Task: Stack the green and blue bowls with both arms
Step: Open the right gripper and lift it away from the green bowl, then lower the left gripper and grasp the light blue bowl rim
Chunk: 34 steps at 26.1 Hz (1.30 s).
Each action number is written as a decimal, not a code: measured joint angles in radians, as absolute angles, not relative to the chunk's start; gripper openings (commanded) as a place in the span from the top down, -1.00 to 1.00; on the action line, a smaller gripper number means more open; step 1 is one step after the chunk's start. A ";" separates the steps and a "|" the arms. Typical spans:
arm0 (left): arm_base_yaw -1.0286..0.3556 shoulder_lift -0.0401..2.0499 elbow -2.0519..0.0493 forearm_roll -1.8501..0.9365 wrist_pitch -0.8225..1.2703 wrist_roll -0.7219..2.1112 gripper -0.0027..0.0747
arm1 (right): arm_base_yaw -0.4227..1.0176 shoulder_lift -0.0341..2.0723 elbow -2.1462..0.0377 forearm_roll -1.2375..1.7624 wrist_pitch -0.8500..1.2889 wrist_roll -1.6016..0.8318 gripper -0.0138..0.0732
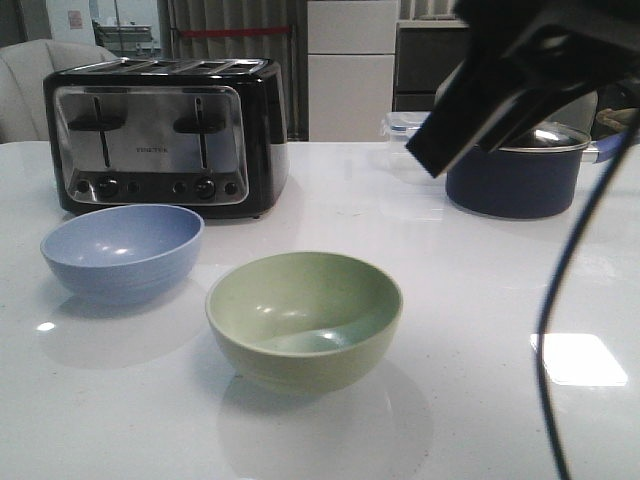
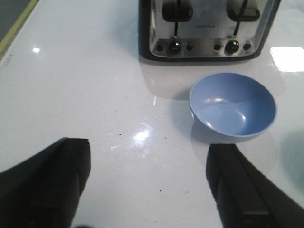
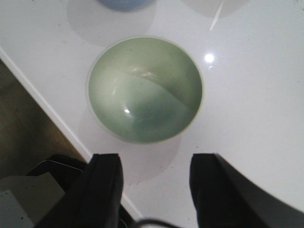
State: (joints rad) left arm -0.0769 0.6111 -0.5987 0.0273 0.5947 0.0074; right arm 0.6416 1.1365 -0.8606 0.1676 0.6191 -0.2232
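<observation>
The periwinkle blue bowl (image 1: 122, 250) stands upright and empty on the white table, in front of the toaster. The sage green bowl (image 1: 305, 315) stands upright and empty to its right, nearer the front. The two bowls are apart. My left gripper (image 2: 149, 146) is open and empty above bare table, with the blue bowl (image 2: 232, 104) ahead of it and off to one side. My right gripper (image 3: 156, 159) is open and empty, hovering high above the table's edge beside the green bowl (image 3: 145, 88). The right arm (image 1: 520, 60) fills the front view's upper right.
A black and steel toaster (image 1: 165, 130) stands at the back left. A dark navy lidded saucepan (image 1: 515, 175) and a clear plastic box (image 1: 405, 140) stand at the back right. A thin black cable (image 1: 565, 290) hangs on the right. The table's edge (image 3: 47, 111) runs close to the green bowl.
</observation>
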 measured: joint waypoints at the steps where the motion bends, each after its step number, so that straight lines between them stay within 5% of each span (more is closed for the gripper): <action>1: -0.101 0.633 -0.599 0.027 0.592 0.019 -0.51 | 0.649 1.092 -0.837 0.168 0.625 -0.222 -0.34; 7: -0.208 0.854 -0.655 0.027 0.598 0.037 -0.53 | 0.655 0.927 -0.779 0.168 0.680 -0.224 -0.34; 24: -0.204 1.749 -1.183 -0.012 0.638 0.000 -0.61 | 0.655 0.904 -0.777 0.168 0.695 -0.224 -0.34; 34: -0.204 1.904 -1.274 -0.017 0.624 0.000 0.29 | 0.655 0.904 -0.777 0.168 0.697 -0.224 -0.34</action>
